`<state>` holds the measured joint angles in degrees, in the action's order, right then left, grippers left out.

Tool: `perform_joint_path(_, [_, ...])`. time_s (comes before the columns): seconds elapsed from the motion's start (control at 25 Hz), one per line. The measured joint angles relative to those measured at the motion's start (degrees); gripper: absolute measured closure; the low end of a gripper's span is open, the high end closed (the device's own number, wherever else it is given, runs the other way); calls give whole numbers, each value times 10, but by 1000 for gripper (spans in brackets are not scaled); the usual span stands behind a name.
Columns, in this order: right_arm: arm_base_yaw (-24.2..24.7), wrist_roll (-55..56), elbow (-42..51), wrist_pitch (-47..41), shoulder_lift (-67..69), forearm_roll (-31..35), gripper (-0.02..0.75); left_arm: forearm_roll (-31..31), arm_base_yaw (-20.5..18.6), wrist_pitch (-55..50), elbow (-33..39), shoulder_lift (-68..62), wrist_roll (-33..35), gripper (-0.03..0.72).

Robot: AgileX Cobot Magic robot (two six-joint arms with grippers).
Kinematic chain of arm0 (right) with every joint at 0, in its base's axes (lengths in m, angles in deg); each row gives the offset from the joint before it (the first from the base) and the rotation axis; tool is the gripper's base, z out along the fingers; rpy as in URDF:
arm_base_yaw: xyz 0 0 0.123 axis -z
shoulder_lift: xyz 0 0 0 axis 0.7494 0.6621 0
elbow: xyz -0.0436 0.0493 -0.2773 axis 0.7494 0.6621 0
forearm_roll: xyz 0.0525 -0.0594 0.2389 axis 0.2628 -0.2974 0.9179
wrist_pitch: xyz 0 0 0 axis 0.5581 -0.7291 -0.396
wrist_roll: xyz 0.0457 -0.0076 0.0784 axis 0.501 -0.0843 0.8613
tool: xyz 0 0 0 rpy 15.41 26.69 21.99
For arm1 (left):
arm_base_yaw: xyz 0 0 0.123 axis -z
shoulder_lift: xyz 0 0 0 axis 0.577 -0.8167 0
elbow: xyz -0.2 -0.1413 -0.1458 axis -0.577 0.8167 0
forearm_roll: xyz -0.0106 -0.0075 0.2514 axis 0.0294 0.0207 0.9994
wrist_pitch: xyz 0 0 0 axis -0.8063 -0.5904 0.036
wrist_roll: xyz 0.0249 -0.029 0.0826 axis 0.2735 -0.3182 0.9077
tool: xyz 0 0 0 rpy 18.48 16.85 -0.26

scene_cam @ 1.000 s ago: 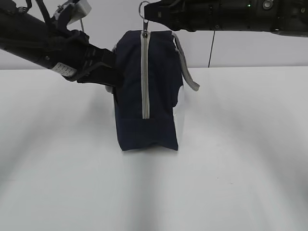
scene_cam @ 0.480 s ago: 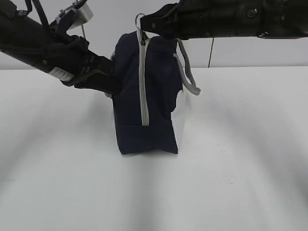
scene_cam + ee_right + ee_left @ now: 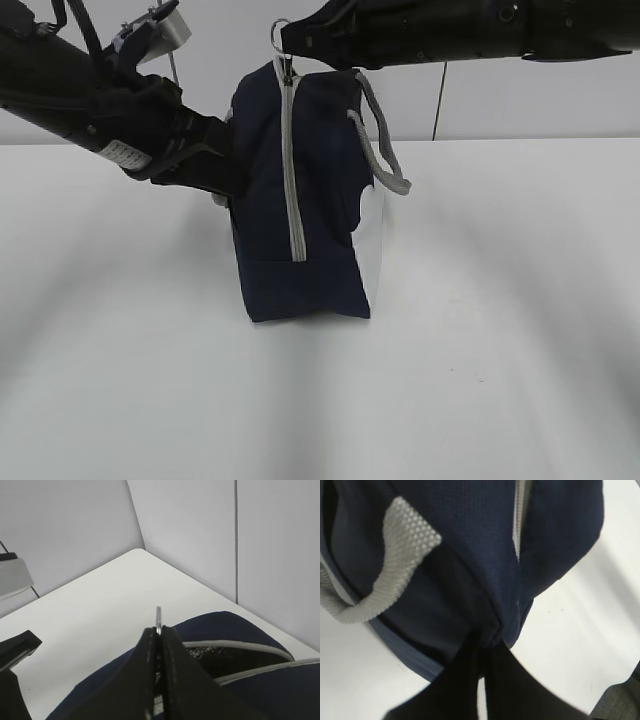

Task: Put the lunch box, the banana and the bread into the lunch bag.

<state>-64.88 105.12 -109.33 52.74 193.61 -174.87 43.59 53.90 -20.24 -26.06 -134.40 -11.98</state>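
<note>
Standing upright near the table's (image 3: 520,350) far edge, the bag (image 3: 300,200) has bare surface on every side. Its top zipper (image 3: 235,645) gapes partly open. The right gripper (image 3: 288,42) is clamped on the ring pull (image 3: 158,616) above; the left gripper (image 3: 482,647) pinches the bag's fabric on its left side.
</note>
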Motion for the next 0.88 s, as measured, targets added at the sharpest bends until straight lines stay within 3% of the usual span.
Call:
perform_joint_path(0.4, [0,1,0,17,-19,-12,754,0,0,1,0,-1,-10,687])
perform_joint_path(0.88, [-1,1,-12,-21,-19,-14,754,12,0,-5,-2,-1,-25,687])
